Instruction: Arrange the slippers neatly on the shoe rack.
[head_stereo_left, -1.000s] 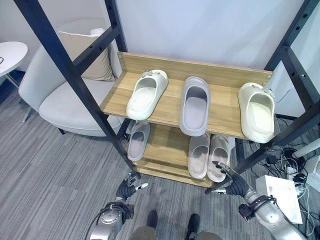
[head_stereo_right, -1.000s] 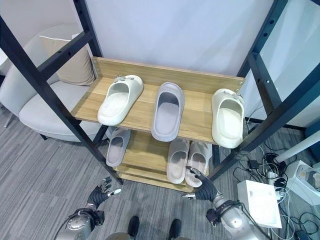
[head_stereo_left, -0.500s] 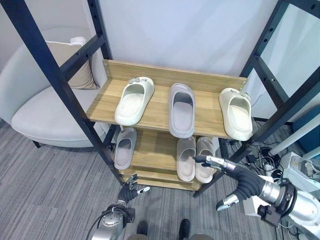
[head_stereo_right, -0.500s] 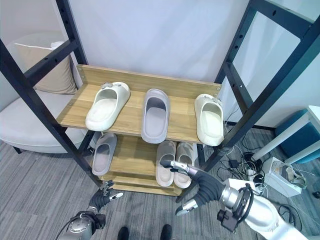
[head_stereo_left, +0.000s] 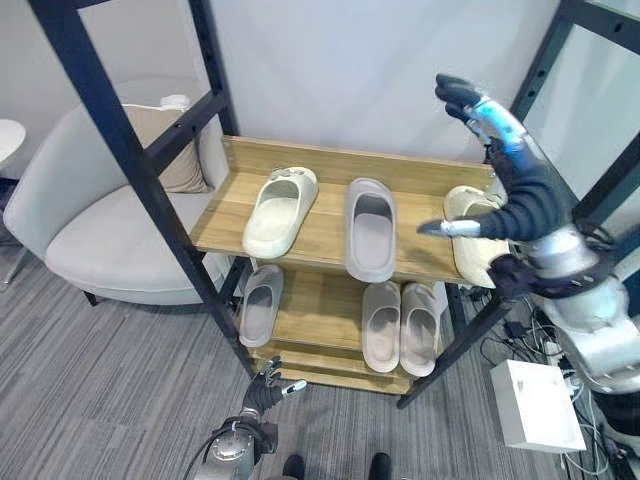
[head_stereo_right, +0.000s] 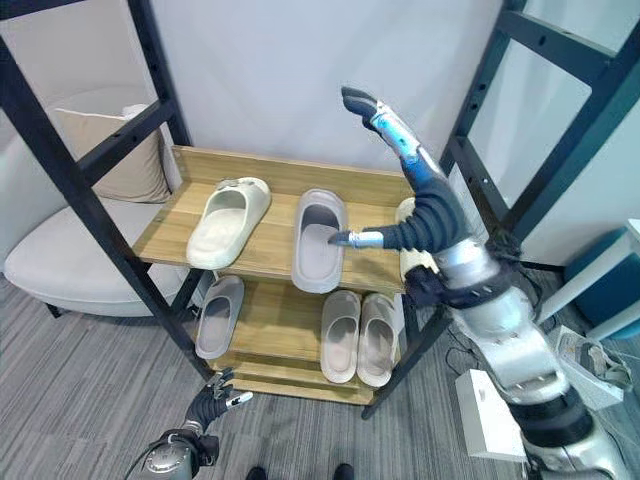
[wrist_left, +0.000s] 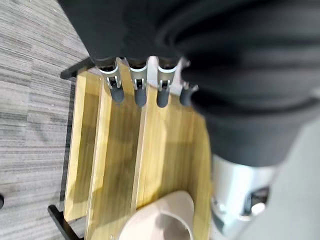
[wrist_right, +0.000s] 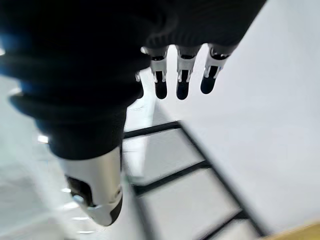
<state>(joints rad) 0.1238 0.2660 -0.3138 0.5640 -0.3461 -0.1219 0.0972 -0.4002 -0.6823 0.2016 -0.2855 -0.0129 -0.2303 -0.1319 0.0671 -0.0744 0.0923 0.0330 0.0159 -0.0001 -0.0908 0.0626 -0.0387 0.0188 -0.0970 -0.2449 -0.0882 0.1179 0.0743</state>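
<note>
The right hand is raised in front of the shoe rack, its fingers straight and spread, holding nothing; the thumb points at the grey slipper on the top shelf, and the right cream slipper lies partly behind the palm; the left cream slipper lies well beyond the thumb tip; three more slippers sit on the lower shelf. The left hand hangs low in front of the rack, fingers relaxed and empty.

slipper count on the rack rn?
6. Top shelf: cream, grey, cream partly behind the right hand. Lower shelf: grey, a pair. More may be hidden.
</note>
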